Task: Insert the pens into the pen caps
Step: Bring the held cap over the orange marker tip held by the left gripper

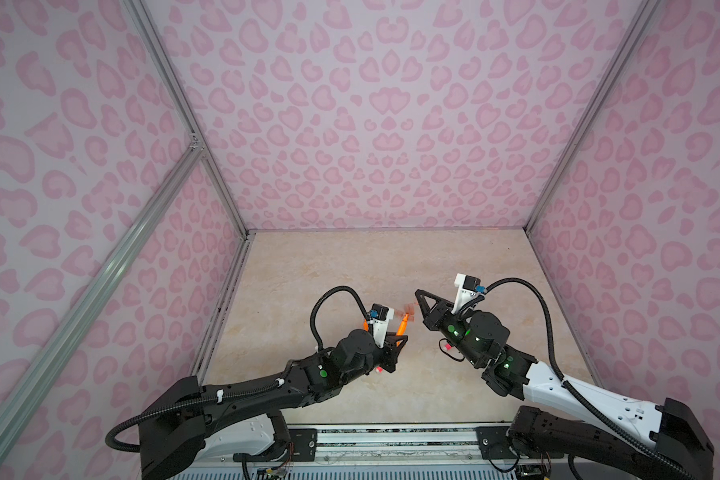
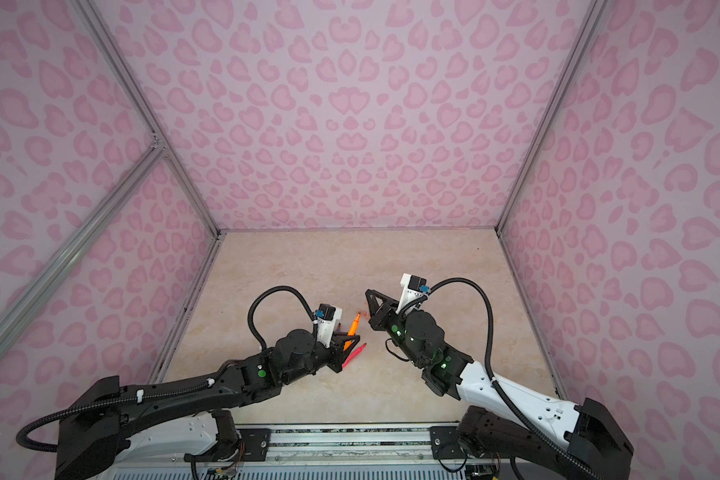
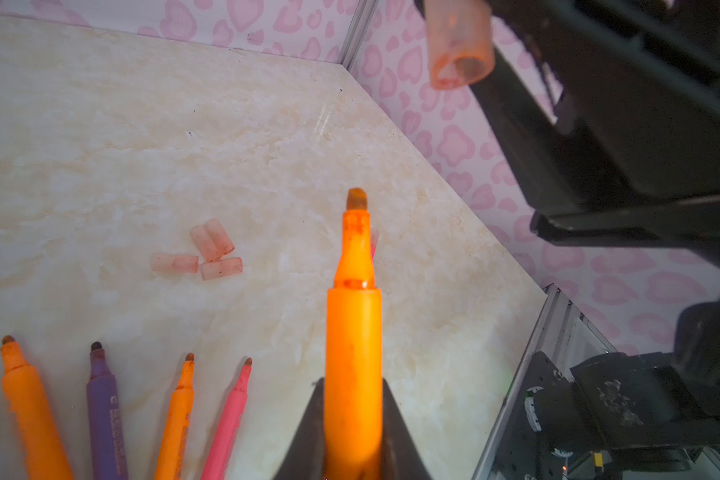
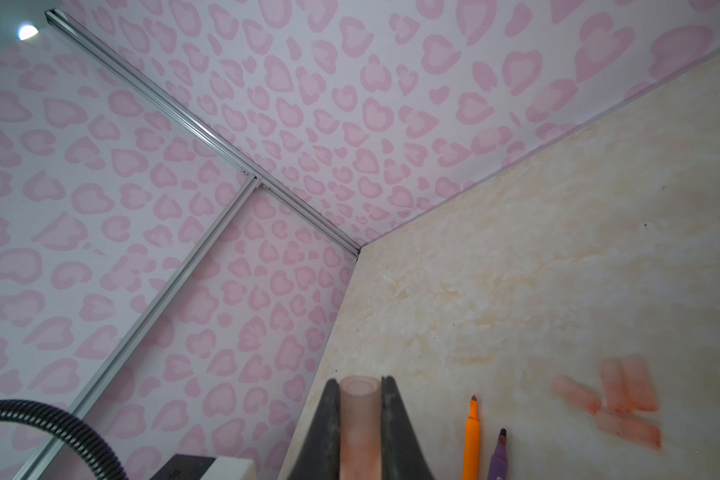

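My left gripper (image 3: 353, 384) is shut on an orange pen (image 3: 353, 332); its dark tip sticks out ahead of the jaws. My right gripper (image 4: 360, 380) is shut on a translucent pink pen cap (image 4: 360, 424). In the left wrist view that cap (image 3: 460, 45) hangs beyond the pen tip, open mouth towards it, with a gap between them. Several loose pen caps (image 3: 219, 268) lie in a cluster on the table. Two orange pens (image 3: 30, 407) (image 3: 177, 419), a purple pen (image 3: 105, 424) and a pink pen (image 3: 229, 419) lie side by side. In both top views the grippers (image 1: 400, 340) (image 1: 418, 293) face each other mid-table.
The marble-look table (image 1: 350, 270) is boxed in by pink heart-patterned walls with aluminium posts (image 1: 225, 187). A metal rail (image 1: 391, 436) runs along the front edge under both arm bases. A pink pen (image 2: 354, 355) lies just under the left gripper.
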Tool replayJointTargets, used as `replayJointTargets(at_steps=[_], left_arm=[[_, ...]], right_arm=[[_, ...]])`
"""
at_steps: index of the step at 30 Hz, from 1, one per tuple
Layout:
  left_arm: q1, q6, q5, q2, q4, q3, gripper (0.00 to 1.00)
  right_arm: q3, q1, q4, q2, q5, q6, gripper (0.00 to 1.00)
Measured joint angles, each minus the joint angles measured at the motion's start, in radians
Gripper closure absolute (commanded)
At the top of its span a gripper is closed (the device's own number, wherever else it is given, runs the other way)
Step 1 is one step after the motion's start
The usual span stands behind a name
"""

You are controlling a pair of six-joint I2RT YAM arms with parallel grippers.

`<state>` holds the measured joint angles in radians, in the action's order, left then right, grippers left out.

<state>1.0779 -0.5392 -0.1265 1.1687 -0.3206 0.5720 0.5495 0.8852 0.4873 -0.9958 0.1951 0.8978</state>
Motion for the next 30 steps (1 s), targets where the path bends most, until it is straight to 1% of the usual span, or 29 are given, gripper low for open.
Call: replayJointTargets(at_steps=[6, 10, 18, 30], left_arm=[[0.0, 0.002, 0.017, -0.003, -0.003, 0.0, 0.97], [0.0, 0.002, 0.018, -0.011, -0.003, 0.0, 0.97], [0.0, 0.002, 0.018, -0.016, -0.009, 0.0, 0.97], [0.0, 0.002, 0.018, -0.016, -0.01, 0.004, 0.97]], right_arm=[[-0.015, 0.016, 0.036, -0.003, 0.04, 0.006, 1.0], [-0.015, 0.016, 0.047, -0.022, 0.047, 0.008, 1.0], [-0.018, 0.018, 0.071, -0.056, 0.047, 0.019, 1.0], [-0.041, 0.05, 0.117, -0.089, 0.043, 0.026, 1.0]])
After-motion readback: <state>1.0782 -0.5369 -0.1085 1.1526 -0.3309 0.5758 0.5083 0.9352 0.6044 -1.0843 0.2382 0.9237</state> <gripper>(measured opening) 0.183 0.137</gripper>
